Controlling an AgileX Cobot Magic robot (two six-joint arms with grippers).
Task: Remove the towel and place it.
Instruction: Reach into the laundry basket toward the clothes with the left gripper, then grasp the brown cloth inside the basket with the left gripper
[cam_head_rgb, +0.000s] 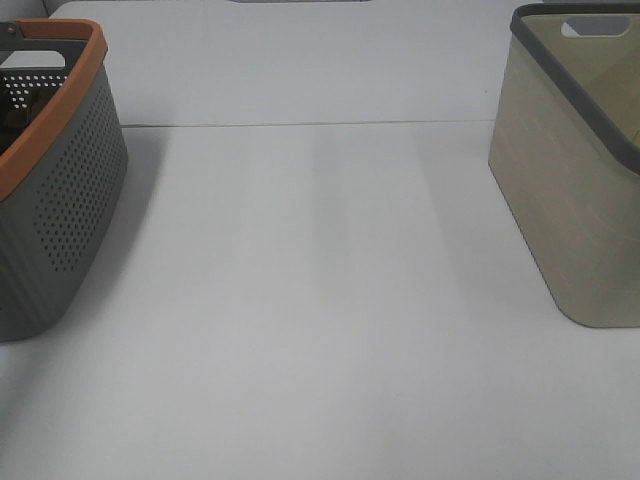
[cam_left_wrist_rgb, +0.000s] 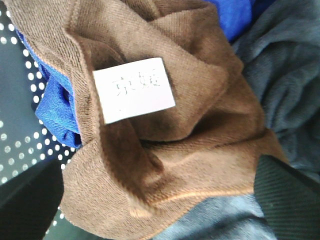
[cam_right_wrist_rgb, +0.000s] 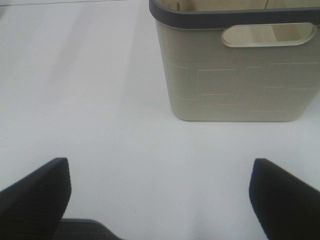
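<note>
The left hand (cam_left_wrist_rgb: 157, 172) is spread open, its two black fingers (cam_left_wrist_rgb: 27, 207) wide apart on either side of a raised fold of the dark brown, soft woven towel (cam_left_wrist_rgb: 200, 125). Neither finger presses the cloth. The towel lies crumpled inside the grey perforated plastic basket with an orange rim (cam_head_rgb: 60, 200), whose dotted wall shows in the left wrist view just beside the cloth. A white rectangular tag (cam_left_wrist_rgb: 134, 89) printed with faint characters sits flat on the towel, facing up. A bright blue cloth (cam_left_wrist_rgb: 57, 107) peeks out from under one edge of the towel, and a grey-blue fleecy cloth (cam_left_wrist_rgb: 285, 85) lies against its other side, partly beneath it.

The right hand (cam_right_wrist_rgb: 160, 185) is also open, with nothing between its dark fingers (cam_right_wrist_rgb: 37, 192), above the bare white tabletop (cam_right_wrist_rgb: 100, 100). Ahead of it stands the beige plastic basket with a dark grey rim (cam_right_wrist_rgb: 235, 85), upright, with an oval handle slot in its wall.

In the high view the two baskets stand well apart at opposite sides of the tabletop.
</note>
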